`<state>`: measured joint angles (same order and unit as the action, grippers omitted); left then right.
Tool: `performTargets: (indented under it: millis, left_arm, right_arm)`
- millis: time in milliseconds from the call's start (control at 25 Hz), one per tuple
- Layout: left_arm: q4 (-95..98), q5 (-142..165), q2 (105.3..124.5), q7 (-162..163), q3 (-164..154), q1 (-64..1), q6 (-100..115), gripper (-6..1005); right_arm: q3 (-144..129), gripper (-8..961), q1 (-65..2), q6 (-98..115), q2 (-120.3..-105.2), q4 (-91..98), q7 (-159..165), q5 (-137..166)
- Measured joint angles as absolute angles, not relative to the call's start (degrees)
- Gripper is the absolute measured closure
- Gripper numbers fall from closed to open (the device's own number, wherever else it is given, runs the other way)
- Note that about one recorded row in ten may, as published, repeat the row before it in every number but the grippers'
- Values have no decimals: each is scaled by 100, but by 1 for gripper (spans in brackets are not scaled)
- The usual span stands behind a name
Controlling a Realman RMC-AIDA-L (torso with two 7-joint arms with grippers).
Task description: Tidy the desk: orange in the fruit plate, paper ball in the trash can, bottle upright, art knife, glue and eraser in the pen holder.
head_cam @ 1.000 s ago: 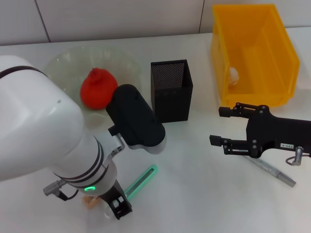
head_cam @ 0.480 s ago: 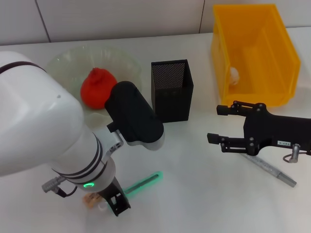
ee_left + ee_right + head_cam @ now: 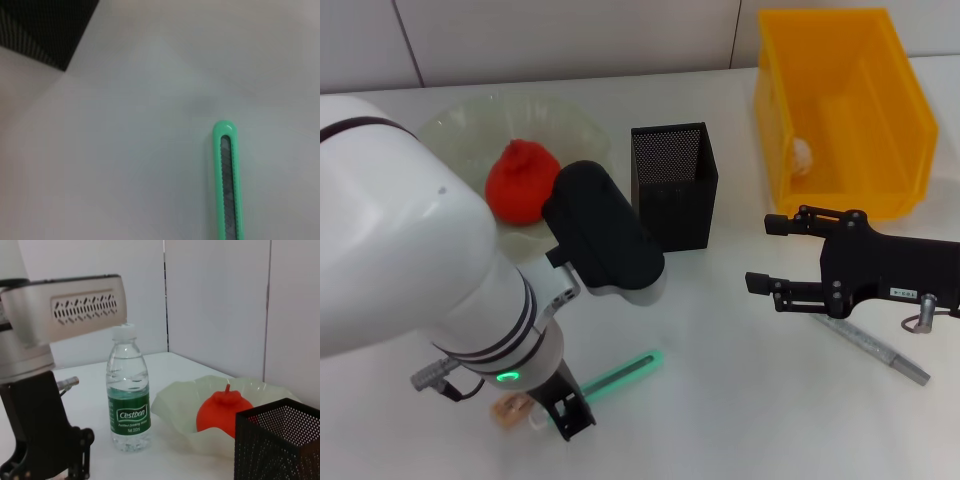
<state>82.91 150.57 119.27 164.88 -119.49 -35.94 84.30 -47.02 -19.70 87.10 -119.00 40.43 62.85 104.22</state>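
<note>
From the head camera, the left gripper (image 3: 565, 415) has crept rightward along the near edge to the tail of the green art knife (image 3: 622, 374), its jaws hidden so I cannot tell their set, while the right gripper (image 3: 782, 255) hangs spread and empty by the yellow trash can (image 3: 910, 150). The left wrist camera shows the knife flat on open desk, well apart from the pen holder (image 3: 45, 30). The right wrist camera shows the bottle (image 3: 128, 395) upright and the orange (image 3: 222, 412) in the fruit plate (image 3: 175, 405).
</note>
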Motion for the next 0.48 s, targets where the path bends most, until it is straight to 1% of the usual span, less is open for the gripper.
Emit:
performTargets:
  millis: [480]
  left_arm:
    - [8826, 15117, 11927, 16488, -11685, -3593, 8366, 809]
  right_arm:
    - [-4702, 185, -1908, 8619, -11900, 4037, 6284, 10406]
